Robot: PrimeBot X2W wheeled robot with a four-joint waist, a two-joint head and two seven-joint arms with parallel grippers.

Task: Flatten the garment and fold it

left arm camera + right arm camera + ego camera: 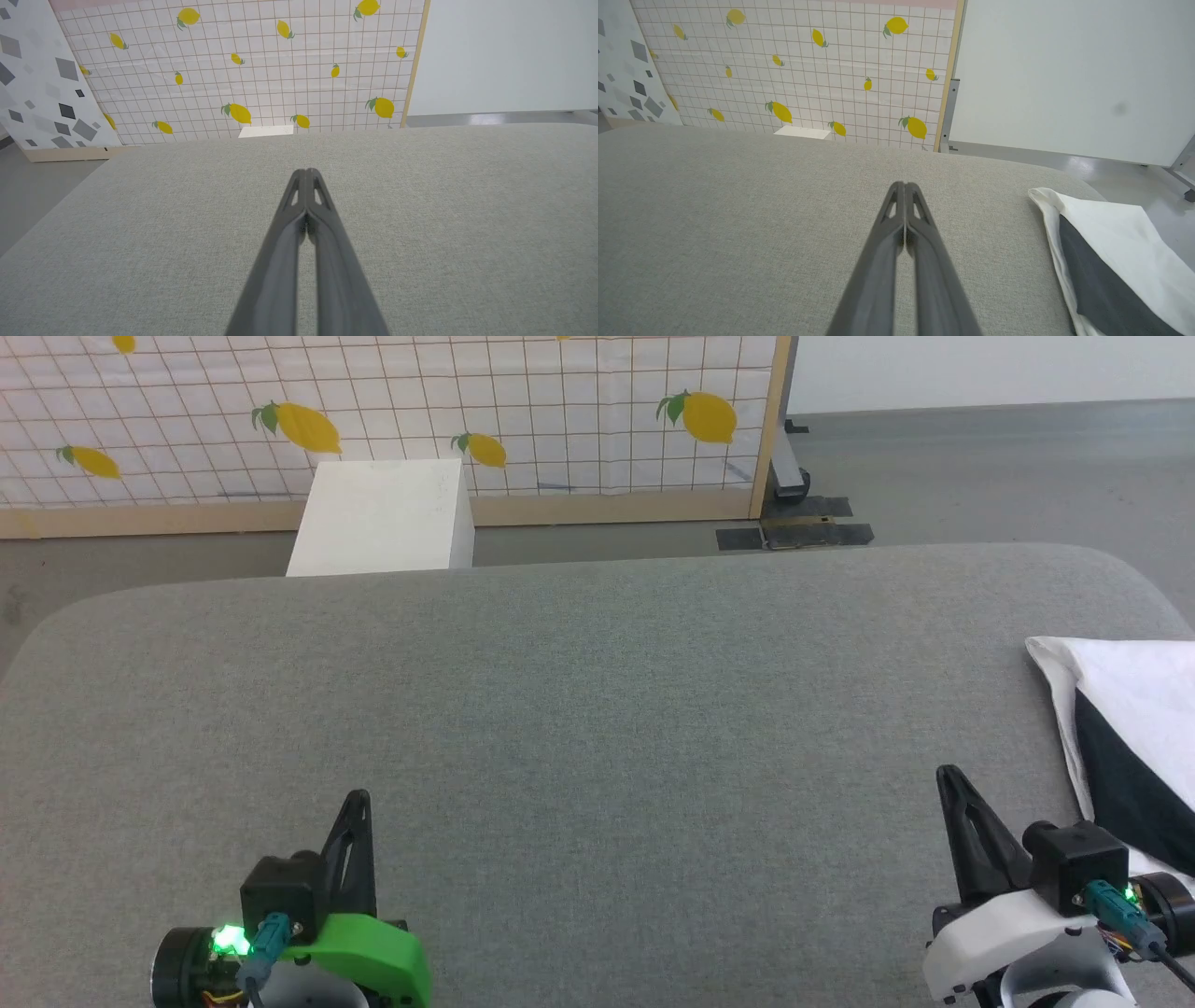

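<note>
The shirt [1144,700] lies folded at the right edge of the grey tabletop [597,709]. Near its front edge, the left tool [358,800] and the right tool [948,775] are both fully closed and empty. The right tool is near the shirt.

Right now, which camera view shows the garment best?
The right wrist view: the garment lies largest there, white cloth with a black panel, its far corner clear. The head view catches less of it, cut by the picture's right edge. The left wrist view faces the grey surface.
</note>
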